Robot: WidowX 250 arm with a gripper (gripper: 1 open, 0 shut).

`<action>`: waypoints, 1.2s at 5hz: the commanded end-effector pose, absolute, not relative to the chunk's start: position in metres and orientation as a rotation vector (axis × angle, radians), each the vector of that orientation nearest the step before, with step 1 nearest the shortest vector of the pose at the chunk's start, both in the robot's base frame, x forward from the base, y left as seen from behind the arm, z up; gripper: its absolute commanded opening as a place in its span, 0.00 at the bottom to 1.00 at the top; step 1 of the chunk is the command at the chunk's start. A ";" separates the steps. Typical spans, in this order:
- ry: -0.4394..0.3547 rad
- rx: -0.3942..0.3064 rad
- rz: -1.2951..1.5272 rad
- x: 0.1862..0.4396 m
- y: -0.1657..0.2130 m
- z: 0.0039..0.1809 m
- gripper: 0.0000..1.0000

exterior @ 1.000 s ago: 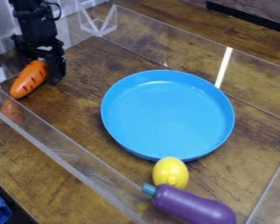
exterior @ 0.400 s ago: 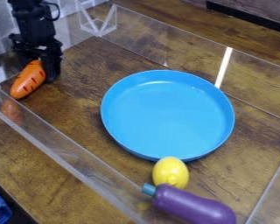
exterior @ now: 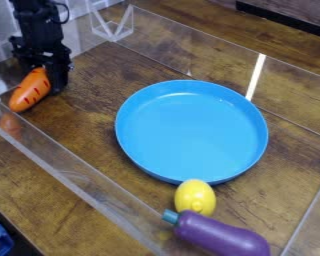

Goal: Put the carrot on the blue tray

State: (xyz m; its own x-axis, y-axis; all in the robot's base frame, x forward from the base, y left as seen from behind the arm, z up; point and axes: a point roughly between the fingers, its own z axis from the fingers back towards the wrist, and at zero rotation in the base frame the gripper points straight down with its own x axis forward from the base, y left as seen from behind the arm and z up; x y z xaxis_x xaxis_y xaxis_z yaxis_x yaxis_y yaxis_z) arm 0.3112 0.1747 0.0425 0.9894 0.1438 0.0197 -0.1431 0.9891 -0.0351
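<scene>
An orange carrot (exterior: 28,93) with dark grooves lies on the wooden table at the far left, its thick end toward the back. My black gripper (exterior: 44,72) comes down from the top left, its fingers shut on the carrot's upper end. The carrot's leafy top is hidden behind the fingers. The large round blue tray (exterior: 192,131) sits to the right in the middle of the table, with nothing on it.
A yellow lemon (exterior: 194,196) and a purple eggplant (exterior: 219,236) lie in front of the tray near the bottom edge. Clear acrylic walls (exterior: 69,180) run along the table's left front and back.
The fingers have closed in on the carrot's upper end, and the carrot has shifted slightly. The arm stays in the same spot.
</scene>
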 end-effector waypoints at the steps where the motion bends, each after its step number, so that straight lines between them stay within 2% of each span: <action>1: -0.102 0.011 0.099 0.318 0.158 0.089 0.00; 3: -0.133 -0.012 0.008 0.319 0.103 0.125 0.00; 6: -0.152 -0.074 -0.073 0.312 0.001 0.141 0.00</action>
